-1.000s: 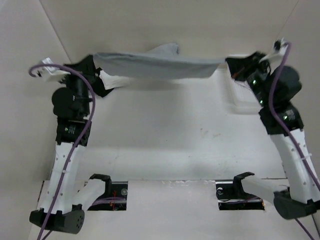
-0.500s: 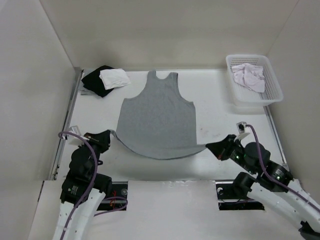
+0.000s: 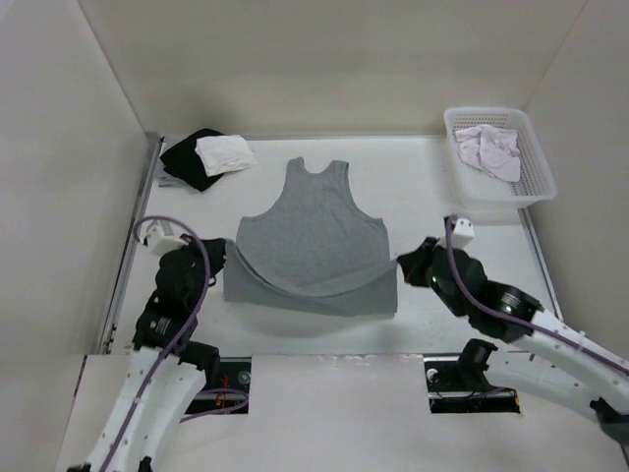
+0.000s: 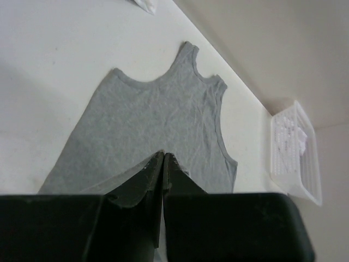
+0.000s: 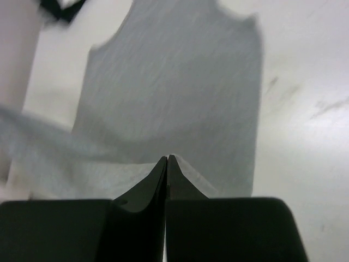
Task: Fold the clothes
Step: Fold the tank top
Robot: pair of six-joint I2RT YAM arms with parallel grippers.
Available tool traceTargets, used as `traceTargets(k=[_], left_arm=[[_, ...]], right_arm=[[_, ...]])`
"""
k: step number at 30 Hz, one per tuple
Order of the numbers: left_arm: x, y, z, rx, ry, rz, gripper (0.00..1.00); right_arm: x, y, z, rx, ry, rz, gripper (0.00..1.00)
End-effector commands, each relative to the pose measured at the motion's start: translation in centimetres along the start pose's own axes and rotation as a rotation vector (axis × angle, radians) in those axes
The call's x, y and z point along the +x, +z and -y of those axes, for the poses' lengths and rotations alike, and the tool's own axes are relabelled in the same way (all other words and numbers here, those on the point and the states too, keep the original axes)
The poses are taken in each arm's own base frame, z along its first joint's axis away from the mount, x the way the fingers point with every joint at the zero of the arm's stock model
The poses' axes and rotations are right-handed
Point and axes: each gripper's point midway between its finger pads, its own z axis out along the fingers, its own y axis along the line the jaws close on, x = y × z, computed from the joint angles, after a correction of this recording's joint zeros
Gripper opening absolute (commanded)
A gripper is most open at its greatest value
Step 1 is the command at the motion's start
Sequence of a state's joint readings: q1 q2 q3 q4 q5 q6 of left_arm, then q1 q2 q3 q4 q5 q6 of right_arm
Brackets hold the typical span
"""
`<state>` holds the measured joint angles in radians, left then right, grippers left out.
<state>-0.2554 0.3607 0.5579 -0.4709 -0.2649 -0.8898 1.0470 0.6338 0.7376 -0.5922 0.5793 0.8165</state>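
Left gripper [image 3: 220, 258] and right gripper [image 3: 404, 265] have swung forward from the near edge, each clamped shut on a hem corner of the top [image 3: 313, 218]. The hem now rides over the body, so the first fold is under way. The top lies between and ahead of them: plain grey, sleeveless, smooth, straps pointing away, lifted hem sagging.

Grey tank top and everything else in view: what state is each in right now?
grey tank top: lying flat, bottom hem raised at both corners, partly folded over
left tool: shut on the hem's left corner
right tool: shut on the hem's right corner
white basket: upright, holding a crumpled pale cloth
black cloth: lying at far left, white cloth on top
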Motion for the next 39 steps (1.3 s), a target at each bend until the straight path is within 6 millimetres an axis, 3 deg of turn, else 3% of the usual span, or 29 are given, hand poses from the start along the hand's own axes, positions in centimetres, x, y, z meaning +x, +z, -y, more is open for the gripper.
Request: traceTargets(k=[1, 5, 8, 12, 15, 16, 18, 19, 21, 23, 25, 27, 30, 31, 33, 35, 39], left_arm=[[-3.5, 4.8, 4.1, 0.074, -0.033, 0.140, 0.00], [-5.6, 11.7, 6.5, 0.038, -0.008, 0.211, 0.00], [-6.0, 18.1, 7.3, -0.001, 0.007, 0.210, 0.00], [-5.3, 26.4, 6.6, -0.065, 0.019, 0.176, 0.01], [-4.5, 31.8, 6.0, -0.088, 0.032, 0.142, 0.11], [-4.2, 32.8, 5.6, -0.099, 0.029, 0.126, 0.18], [-3.9, 33.8, 4.6, -0.123, 0.034, 0.112, 0.29], [-4.1, 33.5, 4.1, -0.137, 0.030, 0.117, 0.33], [-4.6, 31.5, 3.8, -0.134, 0.020, 0.136, 0.38], [-4.4, 28.3, 3.8, -0.115, 0.017, 0.148, 0.36], [-2.2, 24.5, 3.6, -0.085, 0.014, 0.140, 0.34], [1.2, 20.7, 2.5, -0.073, 0.019, 0.098, 0.31], [6.4, 16.3, -1.7, -0.114, 0.025, -0.016, 0.25], [7.8, 15.0, -3.3, -0.136, 0.024, -0.061, 0.25], [10.0, 12.8, -6.3, -0.173, 0.010, -0.130, 0.25], [11.6, 11.4, -8.2, -0.186, -0.022, -0.190, 0.29], [12.5, 11.0, -9.3, -0.190, -0.065, -0.233, 0.37]], right_arm=[[-9.0, 4.5, -1.7, -0.027, -0.001, 0.233, 0.00], [-15.6, 11.5, 0.1, -0.054, 0.084, 0.287, 0.00], [-19.2, 17.2, 2.3, -0.041, 0.129, 0.266, 0.00], [-22.1, 24.4, 5.7, 0.003, 0.171, 0.234, 0.00], [-22.5, 29.9, 7.9, 0.032, 0.196, 0.188, 0.01], [-22.5, 31.5, 8.4, 0.039, 0.208, 0.181, 0.08], [-21.8, 34.2, 9.2, 0.046, 0.222, 0.156, 0.32], [-21.4, 34.7, 9.4, 0.050, 0.223, 0.144, 0.42], [-20.6, 34.1, 9.9, 0.071, 0.211, 0.129, 0.50], [-19.1, 32.3, 10.0, 0.089, 0.201, 0.125, 0.51], [-16.7, 29.6, 9.7, 0.100, 0.195, 0.125, 0.51], [-13.6, 26.9, 9.2, 0.097, 0.191, 0.124, 0.40], [-8.1, 23.4, 8.7, 0.089, 0.196, 0.086, 0.04], [-6.4, 22.4, 9.1, 0.098, 0.207, 0.067, 0.00], [-4.0, 20.6, 9.6, 0.108, 0.230, 0.049, 0.00], [-2.4, 19.0, 10.1, 0.126, 0.249, 0.051, 0.06], [-0.6, 17.3, 11.3, 0.149, 0.264, 0.051, 0.23]])
